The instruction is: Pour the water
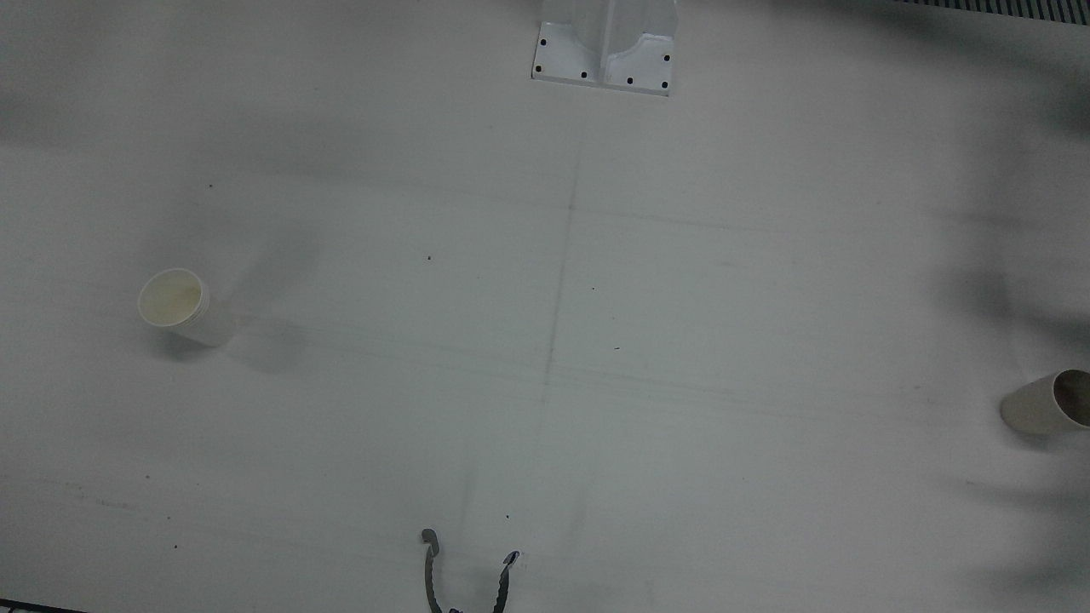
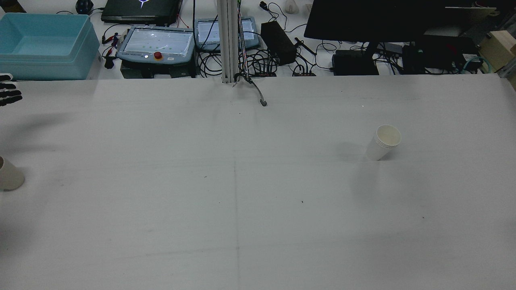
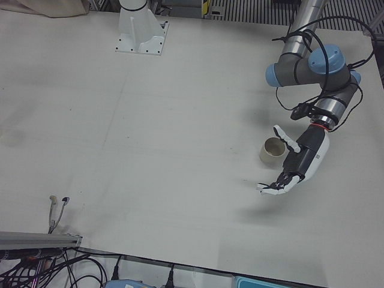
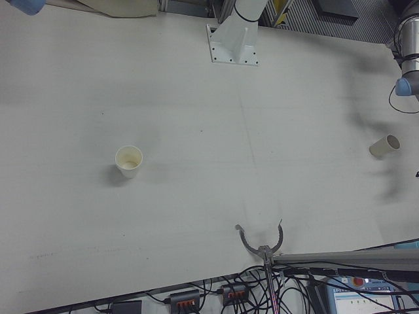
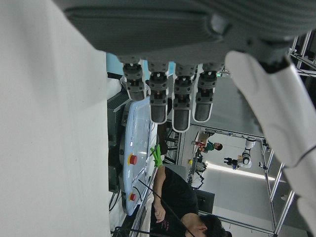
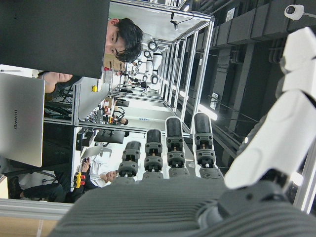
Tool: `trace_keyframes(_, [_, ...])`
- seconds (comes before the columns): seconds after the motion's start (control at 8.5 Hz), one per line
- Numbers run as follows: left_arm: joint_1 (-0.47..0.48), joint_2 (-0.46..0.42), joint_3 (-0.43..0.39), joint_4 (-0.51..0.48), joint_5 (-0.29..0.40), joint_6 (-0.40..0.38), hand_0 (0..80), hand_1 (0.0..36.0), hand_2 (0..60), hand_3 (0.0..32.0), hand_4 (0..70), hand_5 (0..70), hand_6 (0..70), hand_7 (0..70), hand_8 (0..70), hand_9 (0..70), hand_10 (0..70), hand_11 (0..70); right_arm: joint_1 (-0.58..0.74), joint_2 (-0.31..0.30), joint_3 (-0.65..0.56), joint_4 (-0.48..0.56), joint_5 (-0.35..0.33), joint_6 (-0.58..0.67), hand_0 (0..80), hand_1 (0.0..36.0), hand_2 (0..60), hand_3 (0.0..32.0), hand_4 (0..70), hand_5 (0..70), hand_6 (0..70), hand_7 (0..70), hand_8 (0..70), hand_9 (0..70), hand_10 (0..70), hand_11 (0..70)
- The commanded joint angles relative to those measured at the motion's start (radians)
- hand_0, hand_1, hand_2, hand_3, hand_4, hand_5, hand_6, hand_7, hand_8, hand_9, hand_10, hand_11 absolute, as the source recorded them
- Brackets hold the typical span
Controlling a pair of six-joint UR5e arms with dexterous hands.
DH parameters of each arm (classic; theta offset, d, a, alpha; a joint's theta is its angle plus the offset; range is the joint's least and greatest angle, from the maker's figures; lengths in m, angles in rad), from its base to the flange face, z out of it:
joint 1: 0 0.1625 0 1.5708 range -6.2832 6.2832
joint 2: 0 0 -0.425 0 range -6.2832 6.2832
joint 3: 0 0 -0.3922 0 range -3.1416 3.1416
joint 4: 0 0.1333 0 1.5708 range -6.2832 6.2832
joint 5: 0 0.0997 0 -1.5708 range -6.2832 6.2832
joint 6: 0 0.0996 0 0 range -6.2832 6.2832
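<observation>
Paper cups: I'm seeing a white stack (image 2: pixel 383 141) standing upright on the table's (image 2: pixel 250 193) right half, well apart from everything. A single cup (image 3: pixel 273 151) is sitting far over on the left side. My left hand (image 3: pixel 295 165) is hovering just beside that cup, fingers (image 3: pixel 271 188) spread, gripping nothing. My right hand (image 6: pixel 207 197) is showing only in its own camera, fingers extended, holding nothing.
</observation>
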Motion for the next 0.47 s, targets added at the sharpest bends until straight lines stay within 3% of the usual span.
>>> trace_keyframes(0.0, [-0.005,0.0,-0.006,-0.025,0.003,0.008,46.9,5.2,0.0,0.0,15.7,17.3,17.6,22.2,14.8,18.7,5.0,8.0,0.0,-0.003,0.003,0.0,0.0,0.005,43.0,12.1,22.0,0.0,3.5,30.7,15.2,25.9,10.5,17.9,5.7,9.4])
trace_keyframes(0.12, [-0.005,0.0,0.012,-0.041,0.003,0.013,46.6,4.8,0.0,0.0,15.2,14.6,14.6,17.9,12.5,15.5,3.7,6.1,0.0,-0.004,0.003,0.0,0.0,0.006,42.8,11.9,21.7,0.0,3.6,30.3,15.4,26.1,10.6,18.1,6.3,10.3])
trace_keyframes(0.35, [-0.016,0.0,0.006,-0.015,0.003,0.04,45.9,3.5,0.0,0.0,16.2,14.9,16.7,20.6,13.8,17.5,5.6,8.7,-0.001,-0.007,-0.002,-0.003,-0.002,0.016,40.8,9.6,17.6,0.0,2.7,24.9,14.6,23.9,11.8,19.7,9.6,14.9])
